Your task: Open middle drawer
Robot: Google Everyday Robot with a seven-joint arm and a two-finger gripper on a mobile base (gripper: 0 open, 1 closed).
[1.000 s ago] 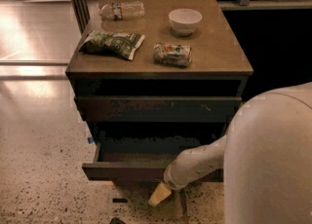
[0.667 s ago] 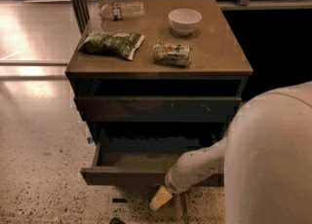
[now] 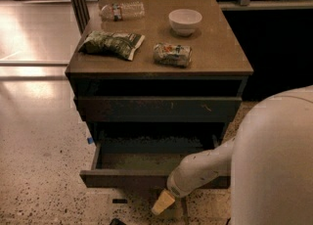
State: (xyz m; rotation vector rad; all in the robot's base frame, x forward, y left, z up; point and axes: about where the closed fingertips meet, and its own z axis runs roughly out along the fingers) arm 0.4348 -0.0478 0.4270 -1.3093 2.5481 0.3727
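The middle drawer point(image 3: 124, 178) stood pulled out below the bench top. The pincer point(image 3: 163, 203) hung just under its front, open or closed unclear.

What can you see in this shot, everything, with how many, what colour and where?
cabinet: one, brown, centre
water bottle: one, clear, lying at the top's back left
bowl: one, white, back right of the top
chip bag: one, green, front left of the top
snack packet: one, pale, front centre of the top
upper drawer: one, dark, above the open one
middle drawer: one, dark brown, pulled open
arm: one, white, lower right
gripper: one, yellowish, just below the middle drawer's front
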